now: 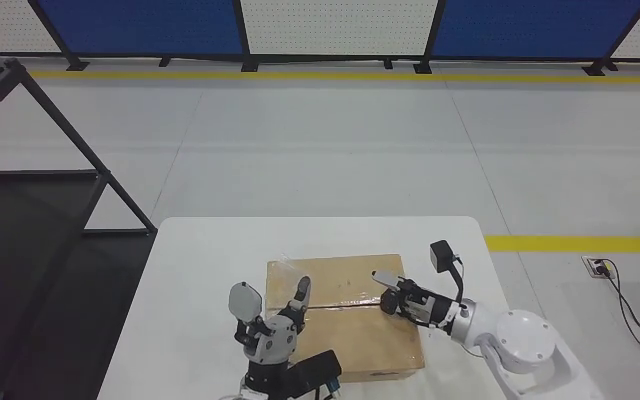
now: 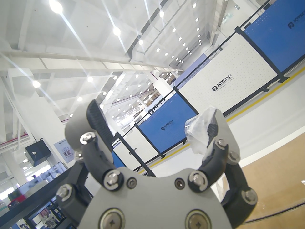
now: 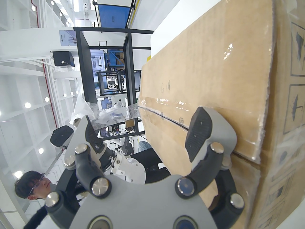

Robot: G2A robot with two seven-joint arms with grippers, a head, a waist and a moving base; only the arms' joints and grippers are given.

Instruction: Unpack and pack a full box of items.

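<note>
A closed brown cardboard box [image 1: 350, 330] lies on the white table [image 1: 200, 300], its top flaps meeting at a taped seam [image 3: 162, 116]. My left gripper [image 1: 272, 293] stands open at the box's left end, tilted upward. A scrap of clear tape [image 2: 199, 129] clings to one of its fingers, and the box [image 2: 274, 179] lies just beside that finger. My right gripper [image 1: 388, 290] is open at the box's right end. One of its fingers [image 3: 202, 132] rests on the box [image 3: 202, 60] top along the seam, near the edge; the other is clear of it.
A black metal rack [image 1: 60, 220] stands on the floor left of the table. Blue and white partition panels [image 1: 340, 25] line the far side of the open floor. Bare tabletop lies to the left of the box and behind it.
</note>
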